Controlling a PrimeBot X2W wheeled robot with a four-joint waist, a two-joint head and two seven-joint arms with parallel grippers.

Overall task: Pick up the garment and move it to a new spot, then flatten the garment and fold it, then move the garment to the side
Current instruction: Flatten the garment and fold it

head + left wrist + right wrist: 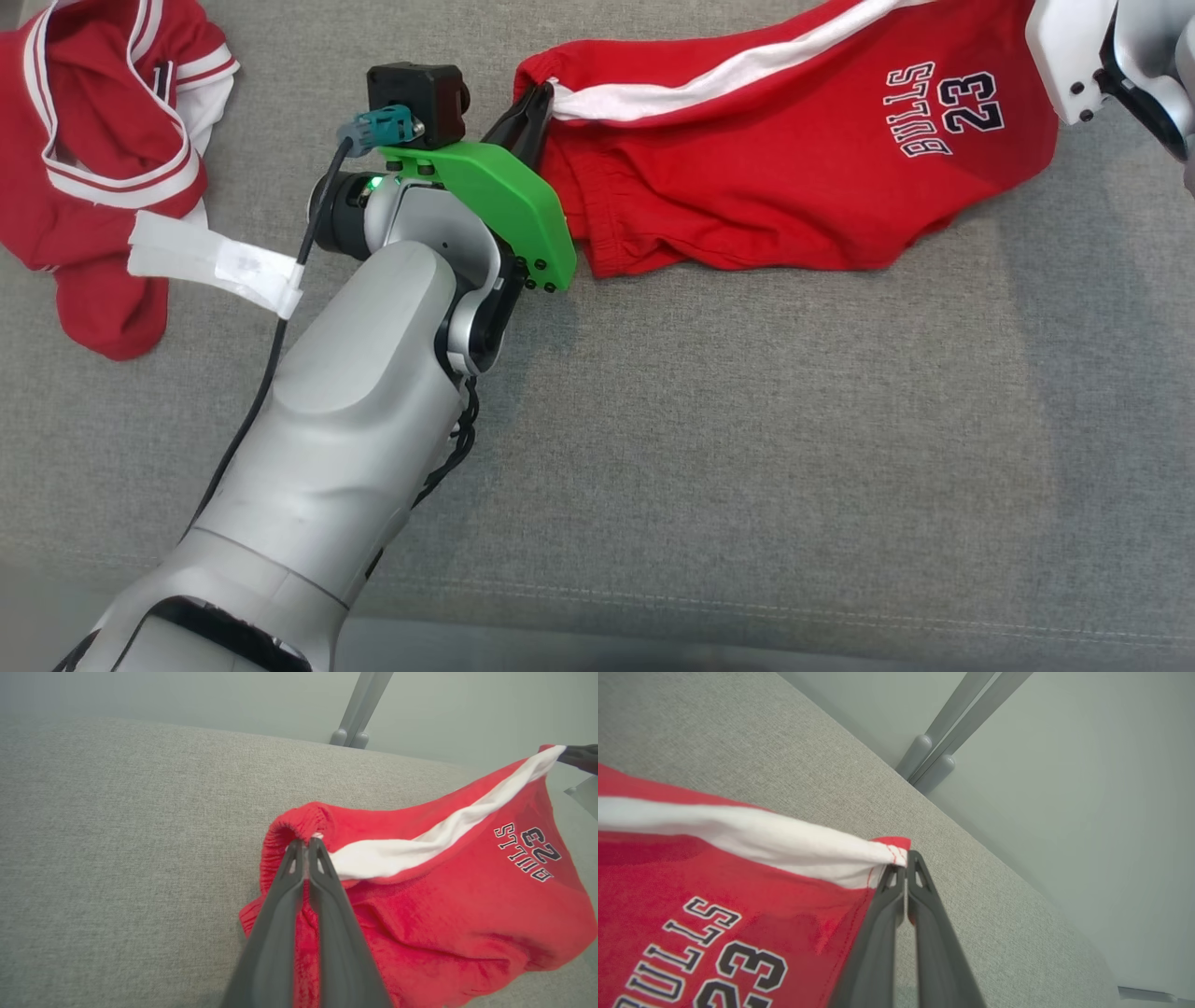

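The pair of red jersey-knit shorts (pixel 794 187), printed "BULLS 23", lies stretched across the far part of the grey woven-fabric worktop (pixel 747 448). Its long axis runs left to right in the head view.

The left claw (pixel 306 845) is pressed together on the elastic waistband (pixel 287 828), right where the white side stripe (pixel 709 73) begins. The right claw (pixel 906 859) is likewise closed, pinching the corner of the leg hem (pixel 894 851) at the stripe's other end. So each arm has one end of the same edge, and the stripe runs nearly straight between them.

The rest of the cloth sags from that edge towards the robot, with its lower folds resting crumpled on the worktop.

The coming move seems to turn on this shared line. To carry or spread the shorts, both claws would have to travel together, across the stripe and towards the open grey area nearer the robot. Their spacing must hold, or the edge goes slack.

A crumpled red-and-white top (pixel 93 140) lies well apart, out beyond the left arm.
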